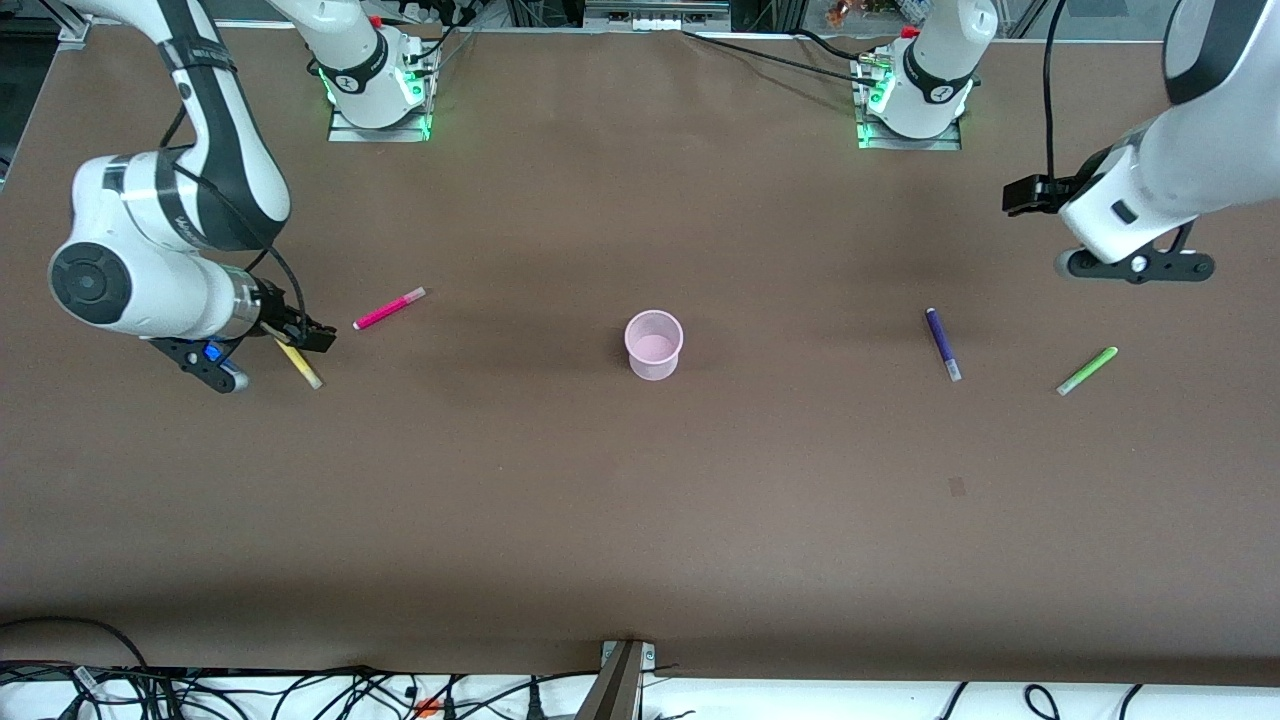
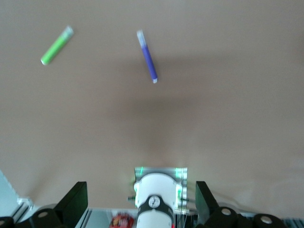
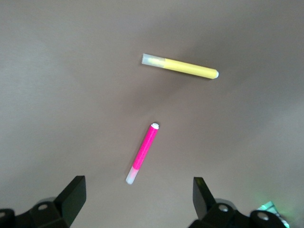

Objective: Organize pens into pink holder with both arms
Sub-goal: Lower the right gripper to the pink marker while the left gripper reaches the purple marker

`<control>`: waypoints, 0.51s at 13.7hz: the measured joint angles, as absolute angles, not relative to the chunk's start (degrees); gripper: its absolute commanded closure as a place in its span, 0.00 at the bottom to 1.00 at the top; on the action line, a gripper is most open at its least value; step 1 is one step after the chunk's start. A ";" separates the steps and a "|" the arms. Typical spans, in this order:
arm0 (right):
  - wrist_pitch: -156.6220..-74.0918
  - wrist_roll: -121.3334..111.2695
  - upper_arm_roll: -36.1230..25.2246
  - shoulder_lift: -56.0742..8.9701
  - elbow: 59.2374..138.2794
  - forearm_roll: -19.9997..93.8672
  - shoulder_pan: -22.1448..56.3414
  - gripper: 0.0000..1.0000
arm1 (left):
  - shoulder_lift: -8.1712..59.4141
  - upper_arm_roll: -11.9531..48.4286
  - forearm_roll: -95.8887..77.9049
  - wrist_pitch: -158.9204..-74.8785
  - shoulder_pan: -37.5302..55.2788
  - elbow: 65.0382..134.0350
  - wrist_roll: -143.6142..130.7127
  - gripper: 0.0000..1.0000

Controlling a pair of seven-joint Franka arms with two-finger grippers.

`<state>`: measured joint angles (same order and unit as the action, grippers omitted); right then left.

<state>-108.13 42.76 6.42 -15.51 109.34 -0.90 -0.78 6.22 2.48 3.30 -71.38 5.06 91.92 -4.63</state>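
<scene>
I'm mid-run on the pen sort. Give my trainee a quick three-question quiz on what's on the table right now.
1. True or false: the pink holder already has a pen in it.
2. Which two pens lie toward the right arm's end of the table?
A. purple and green
B. magenta and yellow
C. yellow and green
3. Fill in: both the left tool and the right tool have their fingers ____.

Key:
1. False: all four lie on the table.
2. B: the magenta pen and yellow pen.
3. Open.
</scene>
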 measured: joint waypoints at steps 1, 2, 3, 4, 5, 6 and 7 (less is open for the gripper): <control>-110.85 44.40 6.41 -15.48 111.48 -0.90 -0.78 0.01 | 7.26 2.47 3.30 -71.69 5.00 93.15 -4.75 0.00; -114.25 46.32 6.40 -15.44 113.83 -0.90 -0.78 0.01 | 8.03 2.45 3.30 -73.25 4.90 95.01 -5.06 0.00; -118.47 47.87 6.41 -15.40 116.67 -0.90 -0.77 0.01 | 8.49 2.44 3.30 -76.04 4.76 97.37 -5.68 0.00; -122.73 48.93 6.40 -15.39 119.62 -0.90 -0.77 0.01 | 8.74 2.41 3.30 -79.29 4.63 99.89 -6.44 0.00; -126.89 49.67 6.41 -15.39 122.53 -0.90 -0.77 0.01 | 8.79 2.39 3.30 -82.70 4.55 102.43 -7.17 0.00; -130.28 50.27 6.40 -15.40 125.05 -0.90 -0.77 0.01 | 8.75 2.38 3.30 -85.79 4.51 104.68 -8.16 0.00; -132.98 51.24 6.40 -15.44 127.21 -0.90 -0.77 0.01 | 8.62 2.38 3.30 -89.11 4.50 106.98 -9.31 0.00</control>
<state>-132.98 51.24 6.40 -15.44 127.21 -0.90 -0.77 8.62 2.38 3.30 -89.11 4.50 106.98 -9.31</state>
